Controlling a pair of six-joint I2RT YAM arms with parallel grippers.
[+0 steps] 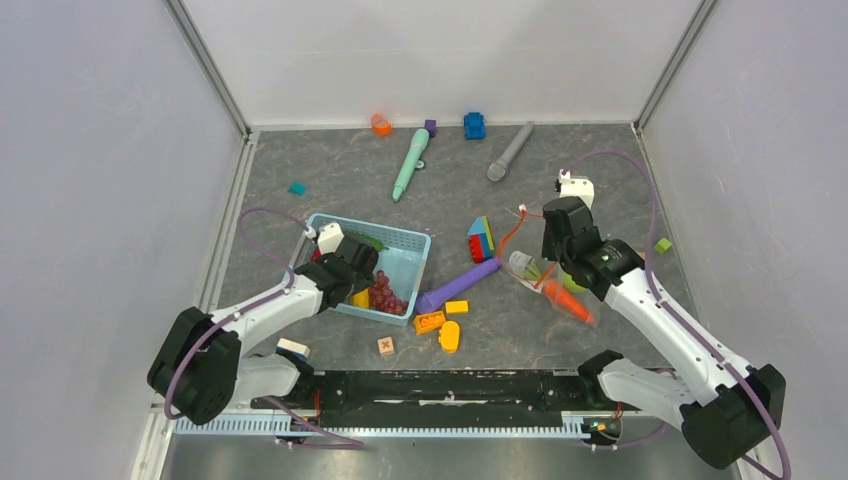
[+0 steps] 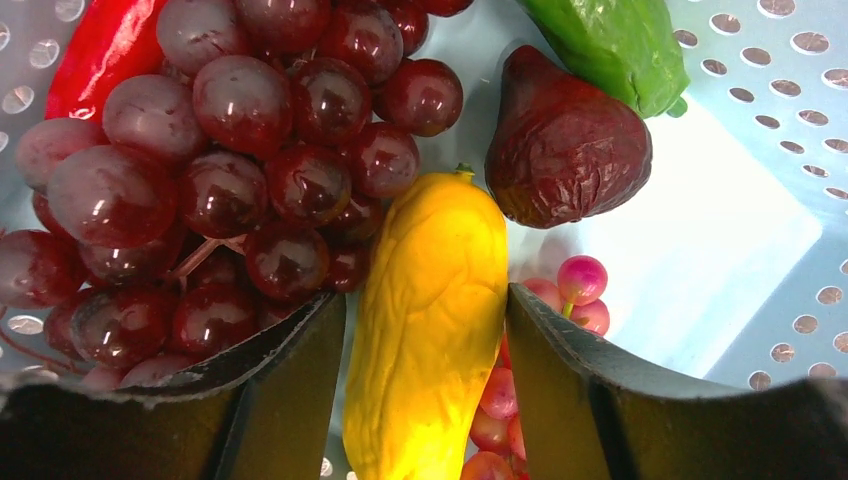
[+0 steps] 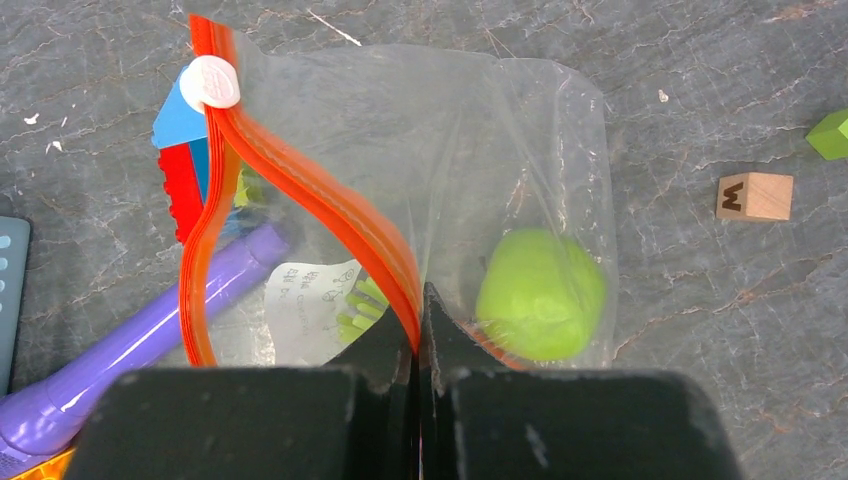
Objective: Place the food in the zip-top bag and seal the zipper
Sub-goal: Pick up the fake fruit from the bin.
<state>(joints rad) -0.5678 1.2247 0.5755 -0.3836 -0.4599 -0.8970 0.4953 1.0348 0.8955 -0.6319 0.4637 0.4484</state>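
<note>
My left gripper (image 1: pixel 362 285) (image 2: pixel 425 310) is down in the light-blue mesh basket (image 1: pixel 405 240), jaws open on either side of the yellow piece (image 2: pixel 435 300). The right finger touches it and a thin gap shows at the left finger. Beside it lie dark red grapes (image 2: pixel 230 150), a red chilli (image 2: pixel 105 50), a green vegetable (image 2: pixel 610 40) and a dark red fruit (image 2: pixel 565 150). My right gripper (image 1: pixel 560 262) (image 3: pixel 421 300) is shut on the zipper (image 3: pixel 300 185) of the zip-top bag (image 3: pixel 500 150), whose mouth gapes open. The white slider (image 3: pixel 210 82) sits at the far end. A green apple (image 3: pixel 540 293) and an orange carrot (image 1: pixel 570 302) are in the bag.
A purple cylinder (image 1: pixel 457 285) lies between basket and bag, with stacked coloured blocks (image 1: pixel 481 238) behind it. Orange and yellow blocks (image 1: pixel 440 320) and a wooden cube (image 1: pixel 386 346) lie near the front. A teal pen (image 1: pixel 410 163) and grey cylinder (image 1: pixel 510 152) lie at the back.
</note>
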